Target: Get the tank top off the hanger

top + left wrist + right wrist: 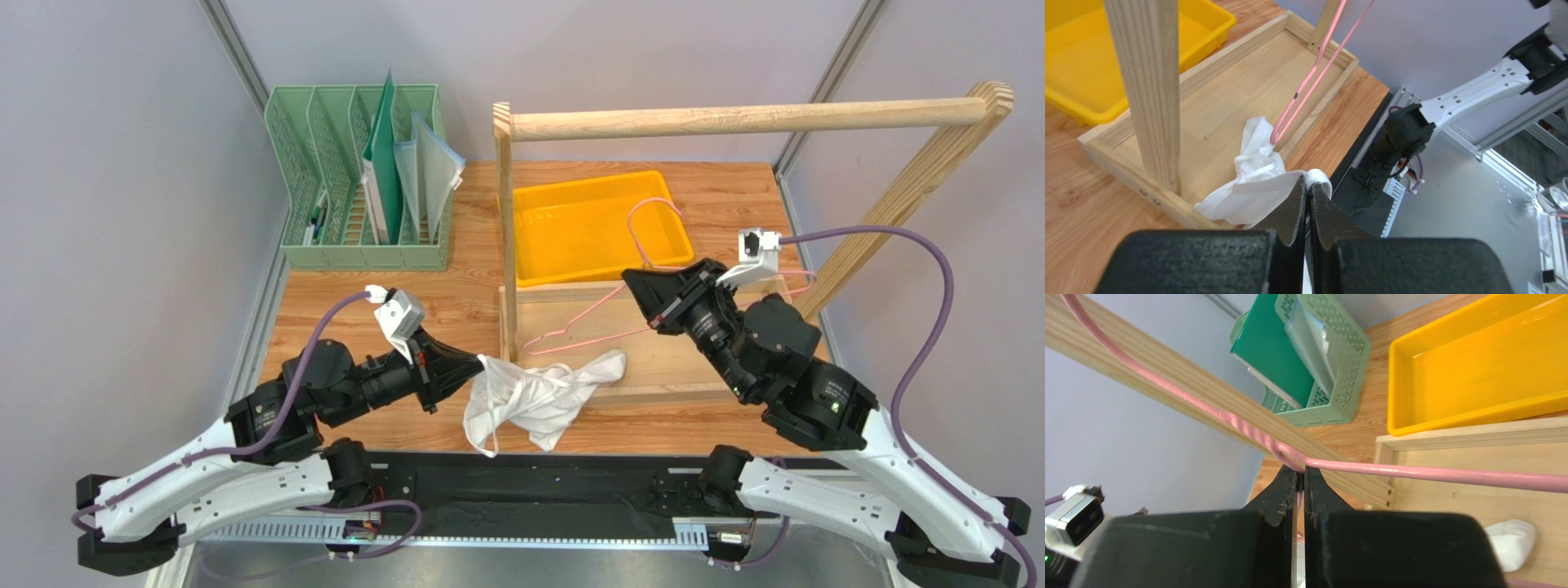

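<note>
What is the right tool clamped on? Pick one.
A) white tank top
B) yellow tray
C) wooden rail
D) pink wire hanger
D: the right wrist view shows the right tool shut on the pink wire hanger, beside its twisted neck.

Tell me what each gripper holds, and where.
Left gripper: the tank top, by a bunched edge. Right gripper: the hanger, beside its twisted neck.

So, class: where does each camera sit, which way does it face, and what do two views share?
Top external: above and behind, facing down on the table; left arm, right arm show.
Left wrist: along the left fingers toward the tank top; right arm visible.
Right wrist: along the right fingers, past the hanger to the yellow tray.
Shared: both wrist views show the hanger.
</note>
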Action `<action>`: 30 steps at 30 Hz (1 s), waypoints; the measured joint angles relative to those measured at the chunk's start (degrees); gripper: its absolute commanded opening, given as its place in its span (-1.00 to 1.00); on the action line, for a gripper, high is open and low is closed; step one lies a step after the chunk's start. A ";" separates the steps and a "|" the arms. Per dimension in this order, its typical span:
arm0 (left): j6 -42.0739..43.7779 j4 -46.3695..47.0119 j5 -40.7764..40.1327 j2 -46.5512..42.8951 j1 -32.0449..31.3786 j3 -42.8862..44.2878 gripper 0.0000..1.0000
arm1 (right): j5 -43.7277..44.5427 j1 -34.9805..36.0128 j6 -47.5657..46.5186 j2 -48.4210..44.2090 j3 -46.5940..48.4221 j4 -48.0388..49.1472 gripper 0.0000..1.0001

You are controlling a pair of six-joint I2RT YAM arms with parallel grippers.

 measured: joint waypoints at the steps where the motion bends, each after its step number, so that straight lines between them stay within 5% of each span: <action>1: -0.15 -0.63 -0.90 0.00 0.00 0.02 -1.00 | 1.18 0.00 -0.66 0.85 1.31 -0.81 -1.00; 9: -1.53 -3.54 -5.51 0.04 0.00 0.04 -1.00 | 1.40 -4.70 -3.30 5.55 11.74 -4.85 -1.00; 23: -4.09 -3.67 -6.23 0.31 0.00 0.04 -1.00 | -29.05 -23.17 5.68 12.20 14.75 2.56 -1.00; 30: -4.48 -3.63 -5.62 0.94 0.00 0.04 -1.00 | -35.15 -25.94 10.54 13.03 16.85 7.96 -1.00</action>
